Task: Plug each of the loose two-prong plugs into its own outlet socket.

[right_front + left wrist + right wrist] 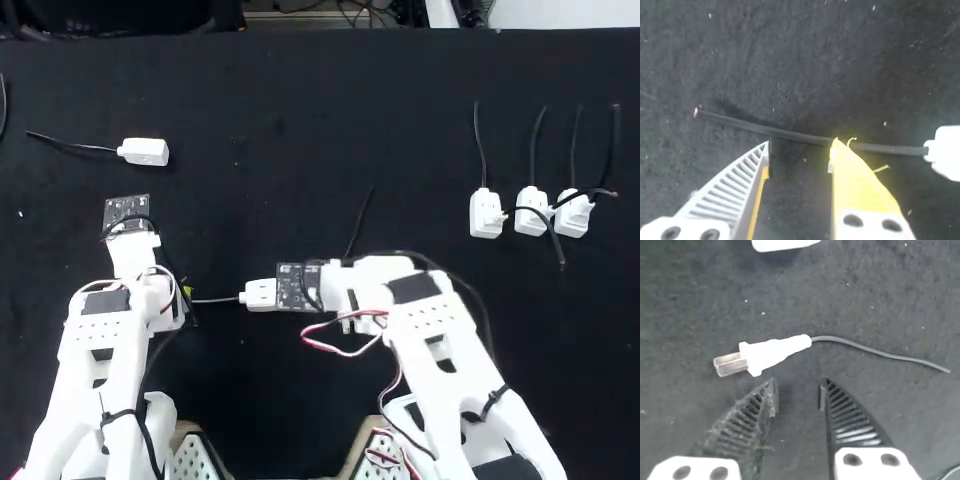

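While both arms crouch low over the black bench (300,110), the right end effector (797,387) has its dark ribbed fingers spread with nothing between them; a white two-prong plug (765,356) lies flat just beyond its fingertips, apart from them, with the clear prongs pointing one way and a thin black cable (875,352) trailing the other way to a loose end.

The left end effector (800,145) is spread as well, with one pale ribbed finger and one yellow; an outlet socket's cable crosses right at its fingertips, and whether it touches them I cannot tell; the socket's white body sits off on the yellow finger's side, and the cable's cut end lies out past the pale finger.

From above, this socket lies between the two end effectors, close against the right one.

A second loose socket (143,152) rests well apart, out beyond the left end effector, its own lead running away from both arms; three white outlet sockets (530,210) stand in a row well away from the right end effector, on the side facing away from the left arm, each with a black lead running toward the bench's far edge.
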Action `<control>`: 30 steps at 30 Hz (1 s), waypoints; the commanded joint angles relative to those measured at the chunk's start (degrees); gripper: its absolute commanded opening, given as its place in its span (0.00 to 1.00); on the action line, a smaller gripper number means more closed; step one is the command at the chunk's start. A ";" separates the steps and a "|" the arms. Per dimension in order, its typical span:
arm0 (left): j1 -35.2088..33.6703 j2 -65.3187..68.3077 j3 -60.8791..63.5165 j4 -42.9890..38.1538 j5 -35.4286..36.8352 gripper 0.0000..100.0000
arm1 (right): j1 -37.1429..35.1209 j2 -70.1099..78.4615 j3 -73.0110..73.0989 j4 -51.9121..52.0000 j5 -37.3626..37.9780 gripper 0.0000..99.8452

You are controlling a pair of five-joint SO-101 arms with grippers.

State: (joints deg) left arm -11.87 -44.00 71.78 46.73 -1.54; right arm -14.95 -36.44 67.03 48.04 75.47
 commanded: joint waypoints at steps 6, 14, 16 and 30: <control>-10.24 -1.32 -6.02 4.40 0.62 0.19 | -8.79 -1.89 3.82 -3.25 3.87 0.14; -14.99 -1.32 -6.64 4.31 0.70 0.19 | -14.68 -2.33 2.07 -3.34 4.13 0.14; -14.99 -1.32 -6.64 4.31 0.70 0.19 | -14.95 -2.15 1.71 -3.43 4.13 0.14; -14.99 -1.32 -6.64 4.31 0.70 0.19 | -4.57 -2.33 2.95 -3.25 26.46 0.14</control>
State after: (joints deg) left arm -26.46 -44.00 68.79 50.86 -1.45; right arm -24.09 -36.53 71.43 45.58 96.66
